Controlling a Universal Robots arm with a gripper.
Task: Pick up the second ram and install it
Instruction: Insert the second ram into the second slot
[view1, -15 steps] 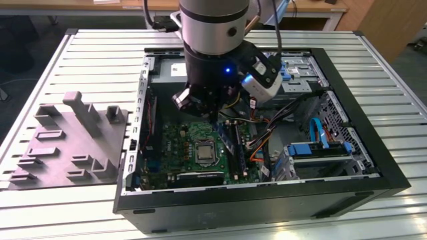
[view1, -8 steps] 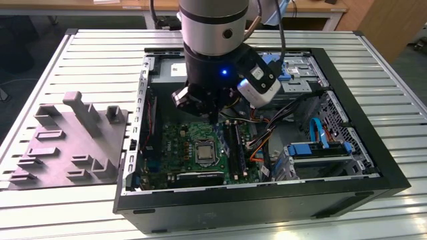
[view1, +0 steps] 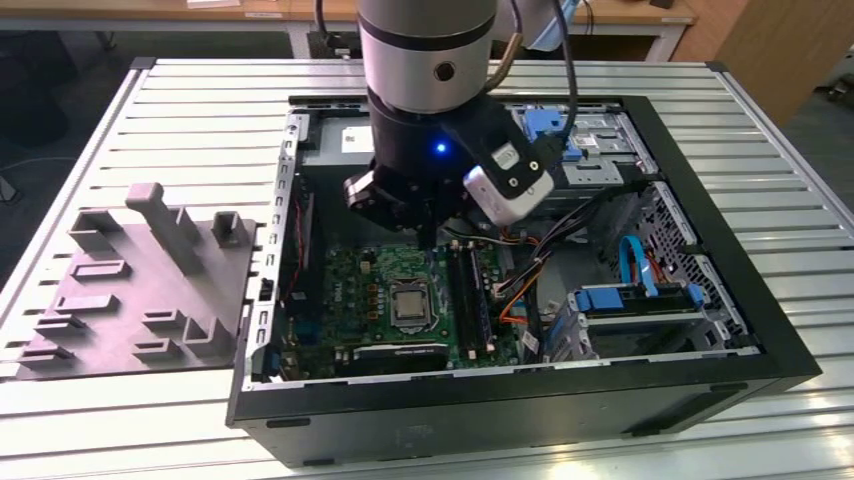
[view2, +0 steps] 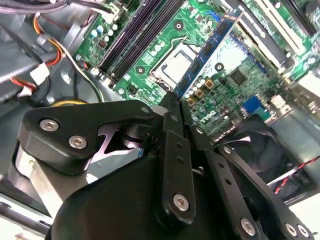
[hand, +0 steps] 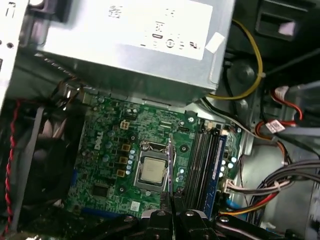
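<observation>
My gripper (view1: 427, 232) is down inside the open computer case, shut on the second ram (view2: 207, 50), a thin blue-green stick with small black chips. The stick pokes out from between the fingertips over the motherboard. In the first wrist view the second ram (hand: 170, 167) shows edge-on above the processor socket (hand: 152, 170), just beside the black memory slots (hand: 200, 160), with the gripper (hand: 172, 214) closed around its near end. The same black memory slots (view2: 130, 40) lie apart from the stick. A blue strip (hand: 220, 160) stands along the outermost slot.
The grey power supply (hand: 135, 40) borders the motherboard on one side and a black fan (hand: 45, 150) on another. Cable bundles (hand: 280, 185) crowd the space past the slots. A grey fixture tray (view1: 134, 290) lies outside the case at the exterior view's left.
</observation>
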